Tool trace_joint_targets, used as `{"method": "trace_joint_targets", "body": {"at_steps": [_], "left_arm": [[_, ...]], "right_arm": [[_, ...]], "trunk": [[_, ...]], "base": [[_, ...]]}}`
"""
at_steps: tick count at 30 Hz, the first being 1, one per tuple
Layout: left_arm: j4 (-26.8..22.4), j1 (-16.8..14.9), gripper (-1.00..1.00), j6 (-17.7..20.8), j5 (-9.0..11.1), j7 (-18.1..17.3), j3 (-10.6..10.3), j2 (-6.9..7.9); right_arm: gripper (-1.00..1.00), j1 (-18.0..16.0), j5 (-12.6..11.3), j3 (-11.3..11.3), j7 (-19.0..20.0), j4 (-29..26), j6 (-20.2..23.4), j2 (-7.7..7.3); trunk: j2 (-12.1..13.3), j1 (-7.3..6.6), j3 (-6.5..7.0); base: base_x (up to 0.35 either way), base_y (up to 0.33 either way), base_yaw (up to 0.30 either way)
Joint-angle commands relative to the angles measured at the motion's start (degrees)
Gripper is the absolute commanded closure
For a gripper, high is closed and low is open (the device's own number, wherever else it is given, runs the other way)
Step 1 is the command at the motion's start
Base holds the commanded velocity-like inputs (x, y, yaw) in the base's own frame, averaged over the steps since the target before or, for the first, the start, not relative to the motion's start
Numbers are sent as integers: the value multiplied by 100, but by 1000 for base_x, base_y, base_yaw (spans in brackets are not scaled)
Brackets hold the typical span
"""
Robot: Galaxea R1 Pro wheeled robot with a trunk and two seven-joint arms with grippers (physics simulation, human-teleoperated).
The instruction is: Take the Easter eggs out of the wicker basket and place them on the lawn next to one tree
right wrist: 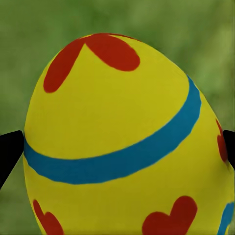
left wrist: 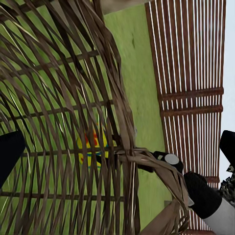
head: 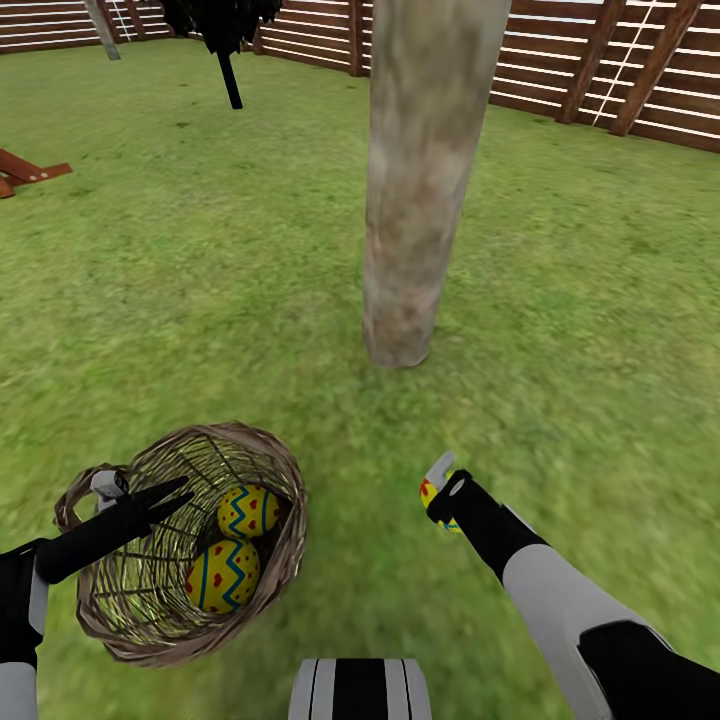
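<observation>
Before tree (head: 415, 180): basket (head: 262, 590) holds 2 eggs (head: 235, 548); right jaws pinch egg (head: 432, 497); left jaws open, empty

Seen from the robot's head, the camera looks forward and down over mottled green grass lawn (head: 560, 330), taking in a pale grey-brown bare tree trunk (head: 415, 180) ahead, a brown open-weave wicker basket (head: 270, 575) low on the left side, and a brown slatted wooden fence (head: 600, 75) along the far edge. The left wrist camera sits hard against the basket's weave (left wrist: 63, 122), peering through it toward grass and the same fence (left wrist: 188, 73). The right wrist camera looks along its fingers, very close on a yellow egg with a blue band and red hearts (right wrist: 122, 142), blurred lawn behind; the head view catches that egg (head: 428, 493) too.
</observation>
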Motion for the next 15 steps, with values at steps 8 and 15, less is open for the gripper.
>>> {"method": "trace_joint_targets", "body": {"at_steps": [8, 15], "left_arm": [[-5, -5, -100, 59, -58, -50, 12, -2], [-5, -5, -100, 59, -58, -50, 12, -2]], "right_arm": [[100, -1, 59, 18, -351, 379, -97, 32], [100, -1, 59, 18, -585, 574, -191, 95]], "trunk": [[-2, -1, -4], [-2, -1, -4]], "base": [[0, 0, 0], [0, 0, 0]]}}
